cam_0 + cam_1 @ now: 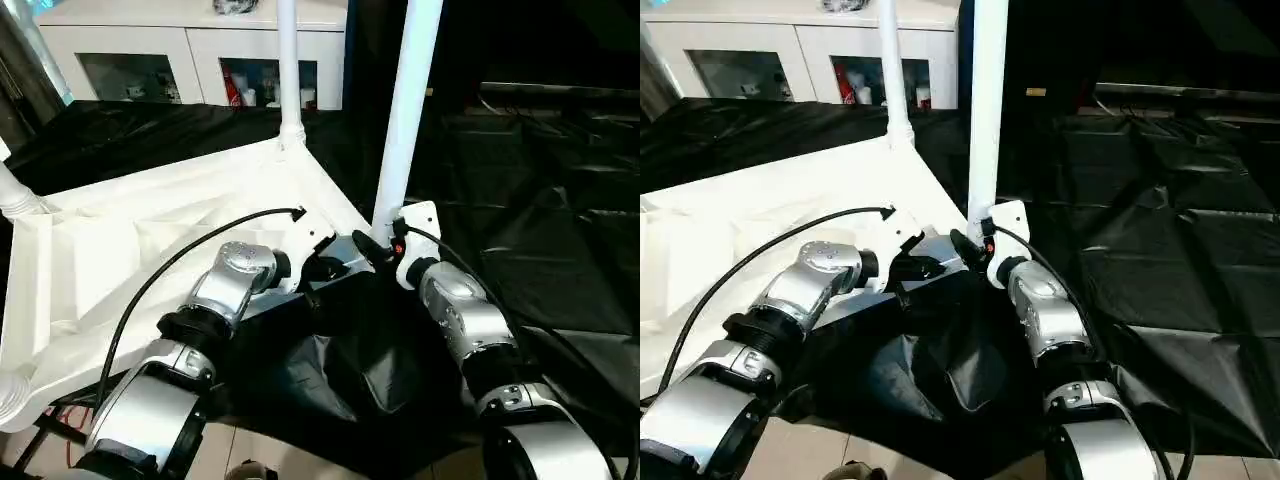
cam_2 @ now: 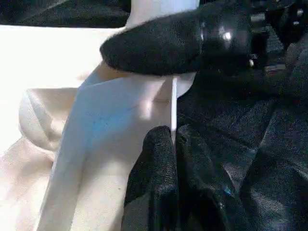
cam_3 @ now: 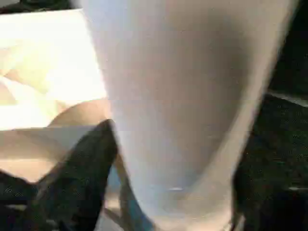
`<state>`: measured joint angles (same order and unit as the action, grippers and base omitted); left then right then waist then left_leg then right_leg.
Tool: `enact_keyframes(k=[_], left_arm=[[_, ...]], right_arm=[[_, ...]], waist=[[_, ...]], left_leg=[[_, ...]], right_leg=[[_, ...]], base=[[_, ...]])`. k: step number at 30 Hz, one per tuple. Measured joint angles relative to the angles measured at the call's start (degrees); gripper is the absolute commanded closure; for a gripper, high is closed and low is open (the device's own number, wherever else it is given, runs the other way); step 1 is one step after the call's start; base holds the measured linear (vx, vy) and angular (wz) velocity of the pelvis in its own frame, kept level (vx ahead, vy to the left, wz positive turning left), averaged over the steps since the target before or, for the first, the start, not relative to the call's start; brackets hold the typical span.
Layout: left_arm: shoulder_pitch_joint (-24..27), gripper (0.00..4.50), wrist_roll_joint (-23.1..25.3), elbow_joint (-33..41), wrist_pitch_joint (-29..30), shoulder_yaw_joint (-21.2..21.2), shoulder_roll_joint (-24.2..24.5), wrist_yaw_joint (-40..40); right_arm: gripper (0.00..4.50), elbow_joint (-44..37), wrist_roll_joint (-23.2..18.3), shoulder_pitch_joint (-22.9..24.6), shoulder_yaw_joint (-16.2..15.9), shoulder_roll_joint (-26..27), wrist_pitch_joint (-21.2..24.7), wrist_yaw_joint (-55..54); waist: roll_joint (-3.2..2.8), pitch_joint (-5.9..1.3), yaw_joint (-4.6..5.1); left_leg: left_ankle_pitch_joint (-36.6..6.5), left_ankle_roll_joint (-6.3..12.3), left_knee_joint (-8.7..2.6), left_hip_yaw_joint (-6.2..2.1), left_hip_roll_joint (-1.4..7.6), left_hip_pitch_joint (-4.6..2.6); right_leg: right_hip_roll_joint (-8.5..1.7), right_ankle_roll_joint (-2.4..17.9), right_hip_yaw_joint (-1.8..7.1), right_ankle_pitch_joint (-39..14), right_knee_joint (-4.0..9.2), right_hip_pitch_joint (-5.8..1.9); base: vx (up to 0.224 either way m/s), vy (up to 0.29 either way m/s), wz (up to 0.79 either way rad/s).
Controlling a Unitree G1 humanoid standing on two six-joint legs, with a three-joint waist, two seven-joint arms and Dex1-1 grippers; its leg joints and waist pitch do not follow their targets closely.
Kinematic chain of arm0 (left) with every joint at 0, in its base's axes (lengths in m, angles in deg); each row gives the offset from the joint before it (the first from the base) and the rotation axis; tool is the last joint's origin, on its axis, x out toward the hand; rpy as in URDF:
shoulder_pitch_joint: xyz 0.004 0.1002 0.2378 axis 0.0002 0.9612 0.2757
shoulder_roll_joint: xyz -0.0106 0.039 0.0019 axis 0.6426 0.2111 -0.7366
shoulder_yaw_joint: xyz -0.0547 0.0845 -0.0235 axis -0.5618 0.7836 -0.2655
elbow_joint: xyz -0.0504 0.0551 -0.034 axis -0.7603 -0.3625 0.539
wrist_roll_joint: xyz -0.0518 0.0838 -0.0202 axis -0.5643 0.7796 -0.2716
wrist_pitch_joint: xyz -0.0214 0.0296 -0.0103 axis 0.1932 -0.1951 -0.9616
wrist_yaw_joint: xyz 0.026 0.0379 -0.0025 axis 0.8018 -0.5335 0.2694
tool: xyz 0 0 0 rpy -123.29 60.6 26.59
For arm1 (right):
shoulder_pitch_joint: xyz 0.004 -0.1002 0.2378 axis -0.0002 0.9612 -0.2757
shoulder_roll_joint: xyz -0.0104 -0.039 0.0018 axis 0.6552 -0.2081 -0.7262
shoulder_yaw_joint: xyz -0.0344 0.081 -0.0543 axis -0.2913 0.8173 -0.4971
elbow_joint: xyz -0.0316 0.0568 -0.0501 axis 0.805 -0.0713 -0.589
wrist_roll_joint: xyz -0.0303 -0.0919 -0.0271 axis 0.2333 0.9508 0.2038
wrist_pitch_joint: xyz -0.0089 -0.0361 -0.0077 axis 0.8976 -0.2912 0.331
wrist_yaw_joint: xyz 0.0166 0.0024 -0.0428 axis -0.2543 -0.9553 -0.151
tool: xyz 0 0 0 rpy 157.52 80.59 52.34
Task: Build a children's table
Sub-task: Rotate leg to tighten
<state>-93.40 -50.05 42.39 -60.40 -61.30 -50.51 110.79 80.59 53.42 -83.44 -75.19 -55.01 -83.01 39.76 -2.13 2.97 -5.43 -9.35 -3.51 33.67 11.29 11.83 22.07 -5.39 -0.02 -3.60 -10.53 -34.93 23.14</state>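
The children's table top (image 1: pixel 150 230) lies upside down on black sheeting, ribbed underside up. A white leg (image 1: pixel 410 110) stands upright in the near right corner socket, and another leg (image 1: pixel 288 70) stands in the far corner. My left gripper (image 2: pixel 173 134) is shut on the thin rim of the table top, right beside that near corner (image 1: pixel 335 265). My right gripper (image 1: pixel 385 240) is opening around the base of the near leg (image 3: pixel 173 120), one black finger (image 3: pixel 82 168) on each side of it. One of the right gripper's fingers (image 2: pixel 159 45) crosses just above my left fingertips.
Black plastic sheeting (image 1: pixel 540 200) covers the work surface to the right and front. A white cabinet with glass doors (image 1: pixel 190 50) stands at the back. More white leg ends show at the left corners (image 1: pixel 15 195). A black cable (image 1: pixel 180 260) arcs over my left forearm.
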Motion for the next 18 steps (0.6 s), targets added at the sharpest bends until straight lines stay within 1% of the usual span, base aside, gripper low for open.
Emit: enact_keyframes(k=[1, 2, 6, 9, 13, 14, 15, 16, 17, 18], left_arm=[[0.0, 4.5, 0.2, -0.1, -0.4, 0.1, -0.1, 0.0], [-0.2, 4.5, 0.7, -0.3, -1.1, 0.6, -0.5, -0.3], [-0.2, 4.5, 0.9, -0.6, -1.7, 0.7, -0.5, -1.0], [-0.2, 4.5, 1.5, -0.6, -2.8, 0.8, -0.2, -1.3], [0.3, 4.5, 1.8, 0.1, -4.0, 1.1, 0.2, -1.0], [1.1, 4.22, 1.8, 1.4, -4.0, 1.1, 0.4, -0.6], [1.8, 4.22, 1.7, 2.4, -4.0, 1.1, 0.6, -0.5], [2.8, 4.22, 1.1, 4.0, -3.5, 0.7, 0.8, -0.3], [3.9, 4.05, -0.4, 5.7, -2.9, -0.4, 1.1, 0.1], [5.1, 4.05, -2.1, 8.0, -1.7, -1.6, 1.4, 0.7]], right_arm=[[0.8, -0.6, 0.0, 0.4, -0.5, -0.9, 0.0, 1.1], [0.8, -4.0, -0.4, 2.5, -1.8, -4.0, 0.0, 5.8], [0.8, -11.0, -1.5, 6.5, -3.1, -11.2, -0.1, 18.1], [0.8, -14.1, -3.1, 9.1, -3.7, -16.2, 0.5, 26.3], [0.8, -15.7, -4.8, 10.7, -3.6, -19.6, 1.9, 31.0], [0.79, -17.6, -5.9, 11.4, -3.4, -20.9, 2.7, 32.3], [0.79, -18.8, -6.4, 11.7, -3.3, -21.6, 3.4, 33.1], [0.79, -19.9, -7.0, 12.0, -3.1, -21.9, 4.0, 33.9], [0.79, -20.7, -7.7, 12.2, -2.9, -21.9, 4.6, 34.4], [0.79, -21.2, -8.0, 12.5, -2.9, -21.8, 5.0, 34.6]], waist=[[-0.01, 0.01, -0.09], [-0.02, 0.01, -0.58], [-0.03, 0.01, -0.59], [-0.05, 0.03, -0.65], [-0.16, 0.07, -0.75], [-0.21, 0.05, -0.85], [-0.22, 0.04, -0.82], [-0.23, 0.04, -0.69], [-0.21, 0.05, -0.61], [-0.16, 0.08, -0.63]], left_leg=[[0.0, 0.0, 0.0, 0.0, 0.0, 0.01], [0.0, 0.0, 0.01, 0.01, -0.01, 0.04], [0.0, 0.03, 0.03, 0.0, 0.0, -0.01], [0.0, 0.02, 0.03, -0.03, 0.02, 0.0], [0.0, 0.06, 0.07, -0.02, 0.02, 0.08], [0.0, 0.07, 0.05, -0.02, 0.02, 0.08], [0.0, 0.08, 0.03, -0.01, 0.03, 0.07], [0.0, 0.08, -0.02, 0.0, 0.04, 0.07], [0.0, 0.09, -0.02, -0.01, 0.1, 0.12], [0.0, 0.09, -0.02, -0.02, 0.12, 0.16]], right_leg=[[-0.01, 0.0, 0.0, 0.0, 0.0, -0.01], [-0.02, 0.0, -0.01, 0.0, 0.05, -0.06], [-0.01, 0.0, -0.01, 0.0, 0.01, -0.06], [0.0, 0.0, -0.05, 0.0, -0.01, -0.04], [0.0, 0.0, -0.04, 0.0, 0.0, 0.0], [0.0, 0.0, -0.04, 0.0, 0.02, 0.0], [0.0, -0.1, -0.04, 0.0, 0.02, 0.01], [0.01, -0.1, -0.05, 0.0, 0.02, 0.05], [0.07, -0.1, -0.09, 0.0, 0.0, 0.1], [0.08, -0.1, -0.11, -0.1, -0.01, 0.13]], base=[[0.0, 0.0, 0.0], [0.0, 0.0, 0.0], [0.0, 0.0, 0.0], [0.0, 0.0, 0.0], [0.0, 0.0, 0.0], [0.0, 0.0, 0.0], [0.0, 0.0, 0.0], [0.0, 0.0, 0.0], [0.0, 0.0, 0.0], [0.0, 0.0, 0.0]])
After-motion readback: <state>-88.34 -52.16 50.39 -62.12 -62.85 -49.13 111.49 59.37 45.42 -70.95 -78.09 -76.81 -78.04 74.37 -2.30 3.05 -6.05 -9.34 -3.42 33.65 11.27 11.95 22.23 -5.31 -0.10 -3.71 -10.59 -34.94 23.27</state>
